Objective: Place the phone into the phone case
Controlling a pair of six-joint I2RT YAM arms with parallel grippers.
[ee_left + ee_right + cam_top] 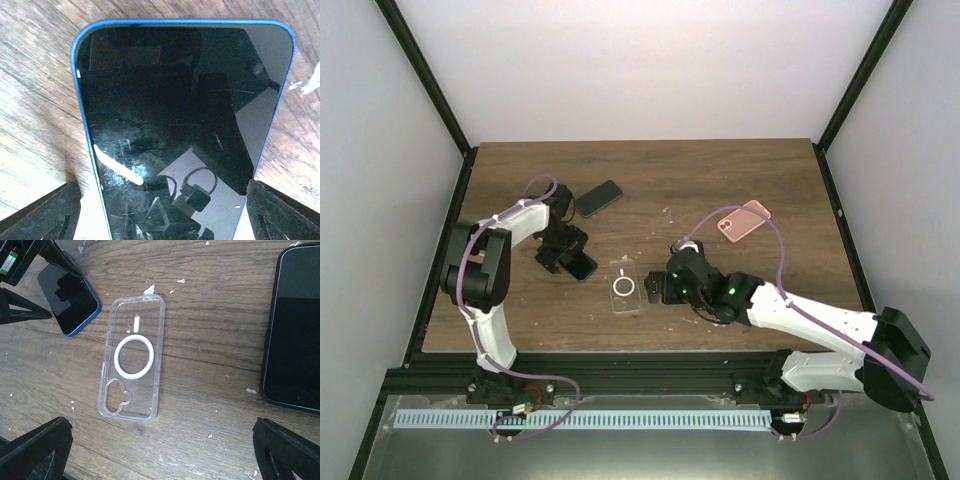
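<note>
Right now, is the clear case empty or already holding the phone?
Empty. Wood grain shows through the clear case, and the blue phone lies apart, beside it on the table.

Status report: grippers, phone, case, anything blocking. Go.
Left gripper open, straddling blue phone. Right gripper open beside clear case, case empty. Path between phone and case clear; dark phone and pink item off to the sides.

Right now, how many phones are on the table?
4: a blue phone at the left gripper, a dark phone behind it, a black one under the right arm, a pink one at far right, possibly only a case.
</note>
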